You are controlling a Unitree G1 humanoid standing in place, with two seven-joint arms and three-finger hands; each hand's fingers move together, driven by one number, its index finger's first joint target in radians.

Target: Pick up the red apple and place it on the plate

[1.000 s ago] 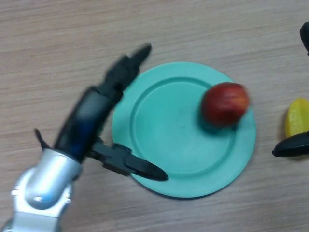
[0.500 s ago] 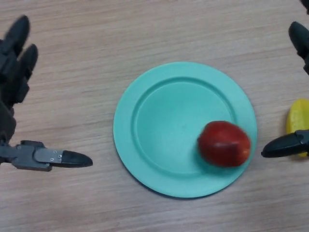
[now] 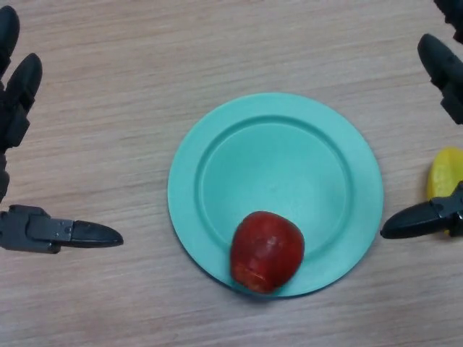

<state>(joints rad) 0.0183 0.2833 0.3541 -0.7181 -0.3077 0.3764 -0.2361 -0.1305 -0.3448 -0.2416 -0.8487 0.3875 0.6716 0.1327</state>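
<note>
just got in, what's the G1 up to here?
Nothing is being held. The red apple sits on the teal plate, at its near rim. The left hand is at the view's left edge and the right hand at its right edge, both open and clear of the plate. A yellow object lies between the right hand's fingers and thumb, ungripped.

Single view only, head camera, looking almost straight down at wooden table [image 3: 145,72]. Close in: teal plate [image 3: 217,144] fills centre of frame, whole rim visible. Left hand [image 3: 22,108] cut off at left edge, right hand [image 3: 434,72] cut off at right edge, so camera sits between arms, above them. Yellow object [image 3: 443,172] clipped at right border. No second view to compare
</note>
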